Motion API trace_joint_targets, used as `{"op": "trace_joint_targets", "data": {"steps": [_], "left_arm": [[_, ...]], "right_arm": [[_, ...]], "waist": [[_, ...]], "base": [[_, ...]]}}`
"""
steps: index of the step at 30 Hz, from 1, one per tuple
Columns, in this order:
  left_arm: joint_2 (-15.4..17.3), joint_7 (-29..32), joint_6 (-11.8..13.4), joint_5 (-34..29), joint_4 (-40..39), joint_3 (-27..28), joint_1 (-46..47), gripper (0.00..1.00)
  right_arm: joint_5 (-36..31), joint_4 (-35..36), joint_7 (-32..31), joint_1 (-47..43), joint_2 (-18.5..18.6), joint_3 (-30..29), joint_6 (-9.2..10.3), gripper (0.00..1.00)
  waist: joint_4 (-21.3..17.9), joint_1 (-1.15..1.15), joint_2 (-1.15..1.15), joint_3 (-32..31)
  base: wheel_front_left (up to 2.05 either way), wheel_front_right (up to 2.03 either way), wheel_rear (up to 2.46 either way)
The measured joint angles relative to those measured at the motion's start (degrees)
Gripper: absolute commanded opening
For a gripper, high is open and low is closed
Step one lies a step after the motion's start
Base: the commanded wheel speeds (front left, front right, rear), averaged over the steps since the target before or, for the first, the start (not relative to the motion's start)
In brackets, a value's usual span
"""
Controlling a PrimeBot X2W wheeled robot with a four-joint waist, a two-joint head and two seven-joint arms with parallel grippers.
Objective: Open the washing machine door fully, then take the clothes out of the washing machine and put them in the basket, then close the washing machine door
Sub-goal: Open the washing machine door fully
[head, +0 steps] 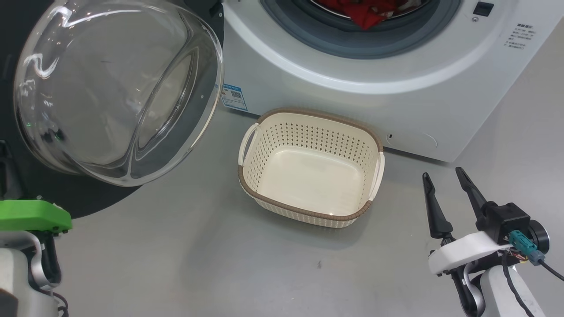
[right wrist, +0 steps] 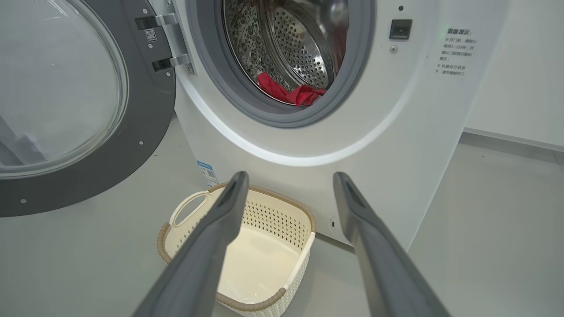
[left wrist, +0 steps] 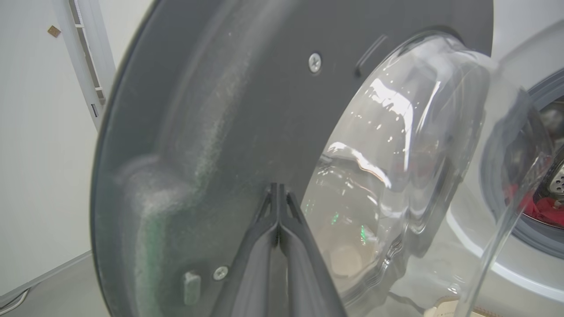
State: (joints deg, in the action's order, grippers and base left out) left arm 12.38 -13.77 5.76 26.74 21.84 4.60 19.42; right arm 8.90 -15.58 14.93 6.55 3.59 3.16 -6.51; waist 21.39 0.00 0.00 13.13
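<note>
The washing machine door [head: 119, 88] stands swung open at the left, its clear glass bowl bulging toward me. My left gripper [left wrist: 278, 189] is shut, its tips right against the door's grey inner face [left wrist: 246, 110] beside the glass. Red clothes [head: 363, 11] lie in the drum of the white washing machine [head: 396, 101], also seen as red clothes [right wrist: 291, 92] behind the grey seal. The cream basket [head: 264, 125] sits empty on the floor before the machine. My right gripper [head: 445, 176] is open to the basket's right, holding nothing; its left finger hides part of the basket [right wrist: 304, 222] from the wrist camera.
Grey floor stretches around the basket [head: 198, 264]. A green-topped part of my left arm [head: 31, 215] shows at the lower left. A blue label [head: 233, 97] is low on the machine's front. White wall lies left of the door [left wrist: 39, 154].
</note>
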Motion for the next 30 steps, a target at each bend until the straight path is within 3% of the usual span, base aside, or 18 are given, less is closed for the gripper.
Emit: {"op": "trace_joint_targets", "data": {"steps": [10, 25, 26, 28, 30], "left_arm": [[-2.69, -0.46, -0.03, -1.67, -2.21, -2.54, -3.44, 0.00], [-4.89, -0.49, -2.60, -5.75, -8.70, -8.91, -13.27, 0.00], [-5.06, -0.49, -2.85, -5.93, -9.39, -9.43, -13.68, 0.02], [-5.69, -0.49, -3.52, -6.71, -10.25, -10.60, -13.89, 0.20], [-6.17, -0.49, -3.58, -6.75, -10.77, -10.94, -14.40, 0.46]], "right_arm": [[0.01, -0.24, 0.00, -0.01, -0.08, -0.22, -0.09, 1.00], [0.27, -0.96, 0.00, -1.01, -0.44, 1.15, -0.46, 1.00], [0.35, -0.89, 0.00, -1.02, -0.53, 1.16, -0.46, 1.00], [0.69, -0.79, 0.00, -1.05, -0.58, 1.15, -0.46, 1.00], [0.70, -0.81, 0.00, -1.05, -0.59, 1.67, -0.47, 1.00]], "waist": [[-0.18, 0.00, 0.00, -1.80], [-1.06, 0.00, 0.00, -5.39], [-1.18, 0.00, 0.00, -5.47], [-1.34, 0.00, 0.00, -5.55], [-1.65, 0.00, 0.00, -5.60]], "base": [[0.00, 0.00, 0.00], [0.00, 0.00, 0.00], [0.00, 0.00, 0.00], [0.00, 0.00, 0.00], [0.00, 0.00, 0.00]]}}
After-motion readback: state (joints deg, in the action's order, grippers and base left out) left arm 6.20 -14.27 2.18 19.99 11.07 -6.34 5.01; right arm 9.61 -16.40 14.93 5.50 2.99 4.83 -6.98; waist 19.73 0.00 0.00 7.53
